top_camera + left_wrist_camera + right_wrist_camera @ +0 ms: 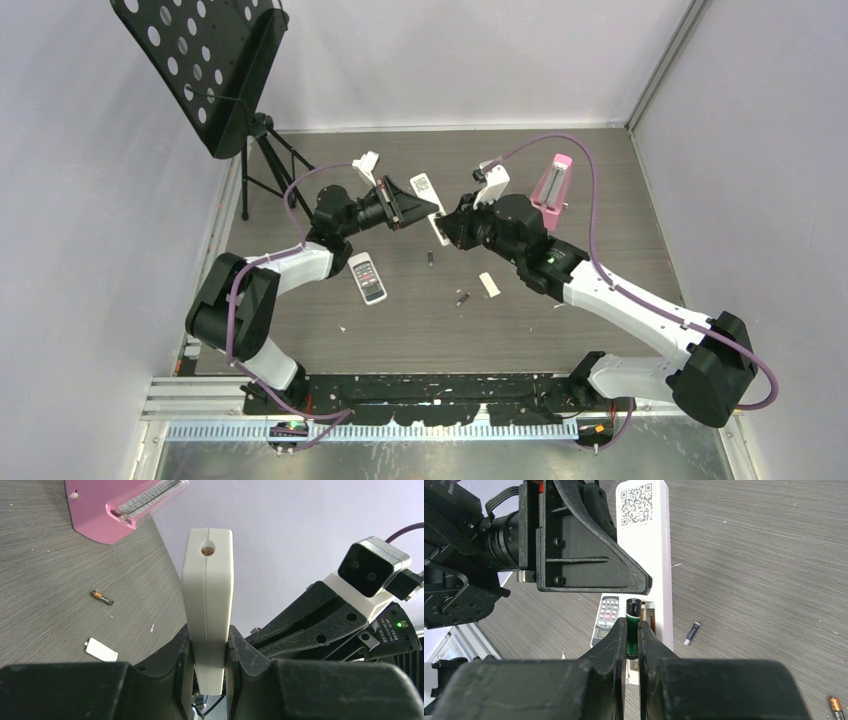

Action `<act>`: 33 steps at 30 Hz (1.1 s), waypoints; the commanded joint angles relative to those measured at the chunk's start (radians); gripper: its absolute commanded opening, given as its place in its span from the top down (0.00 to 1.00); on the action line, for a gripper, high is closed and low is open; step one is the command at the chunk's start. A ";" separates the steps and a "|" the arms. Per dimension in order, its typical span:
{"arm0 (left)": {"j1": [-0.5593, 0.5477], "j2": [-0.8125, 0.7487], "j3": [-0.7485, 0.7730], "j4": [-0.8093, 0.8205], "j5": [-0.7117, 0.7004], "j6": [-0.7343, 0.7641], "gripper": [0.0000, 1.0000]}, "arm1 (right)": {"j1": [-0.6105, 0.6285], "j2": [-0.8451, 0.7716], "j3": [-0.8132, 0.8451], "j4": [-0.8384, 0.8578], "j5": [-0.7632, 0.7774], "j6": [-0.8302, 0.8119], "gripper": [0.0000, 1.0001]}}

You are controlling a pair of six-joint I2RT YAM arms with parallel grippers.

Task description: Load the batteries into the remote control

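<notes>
Being pinched in the right gripper [632, 630], its tip just beside the opened back of the white remote [659, 565] clamped in the left gripper [208, 645], the battery [632, 607] could be jammed or dropped if pressed in tilted.

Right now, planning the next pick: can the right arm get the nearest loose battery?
Probably not yet: nothing blocks the loose battery, but the right gripper is shut on a green battery.

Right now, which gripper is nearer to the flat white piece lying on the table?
Right. The right gripper, pinching a battery, is just beyond the white piece and to its left. The left gripper, clamping the remote, is farther beyond and farther left.
</notes>
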 commanded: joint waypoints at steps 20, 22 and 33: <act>-0.003 -0.005 0.048 0.042 0.014 -0.046 1.00 | -0.002 -0.065 -0.015 -0.021 -0.024 -0.012 0.68; -0.003 -0.008 0.050 0.034 0.013 -0.039 1.00 | -0.001 -0.068 -0.004 -0.051 -0.006 -0.005 0.66; -0.003 -0.038 0.048 -0.031 -0.009 0.041 1.00 | -0.024 -0.118 0.044 -0.095 -0.002 0.107 0.48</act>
